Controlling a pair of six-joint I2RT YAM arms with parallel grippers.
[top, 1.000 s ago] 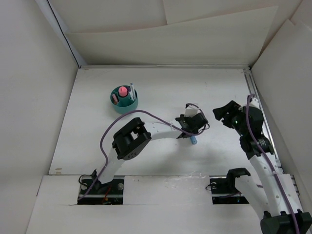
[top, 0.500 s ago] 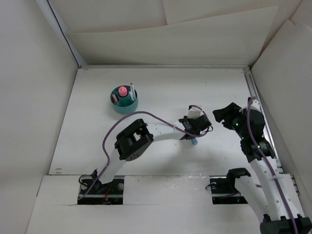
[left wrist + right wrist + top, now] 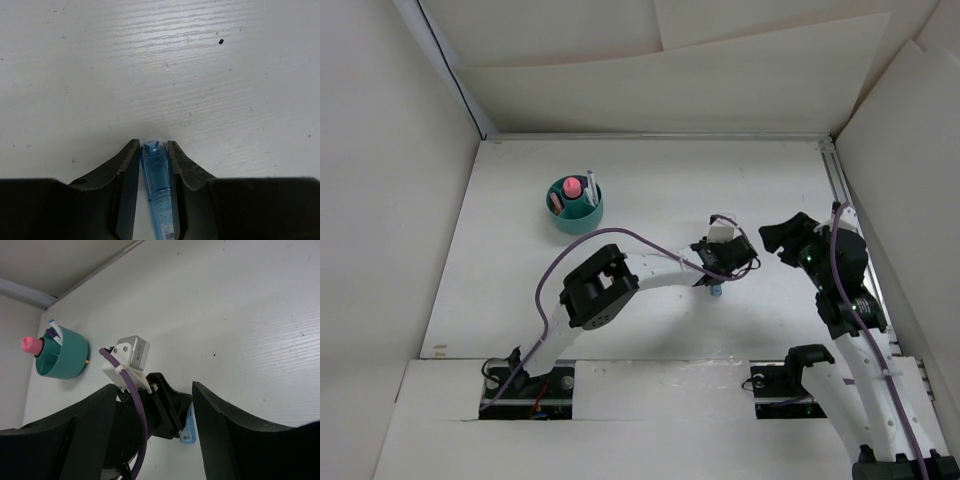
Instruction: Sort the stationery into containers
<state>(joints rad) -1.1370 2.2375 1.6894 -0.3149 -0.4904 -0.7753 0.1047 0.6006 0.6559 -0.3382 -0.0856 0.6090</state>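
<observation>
Jaws of the left gripper (image 3: 152,149) sit tight against both sides of the blue piece (image 3: 156,172), which lies on the table (image 3: 210,70) well right of the cup (image 3: 582,222). The right gripper (image 3: 150,390) stands wide apart, holding nothing. Best to firm the pinch, lift straight up, then carry it over the cup.

Stationery piece (image 3: 159,200) between left claw's (image 3: 151,144) jaws

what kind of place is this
Probably a robot lab test booth: plain white panels wall in a white table, left arm and right arm are bolted at its near edge, with a teal cup and blue piece as props.
</observation>
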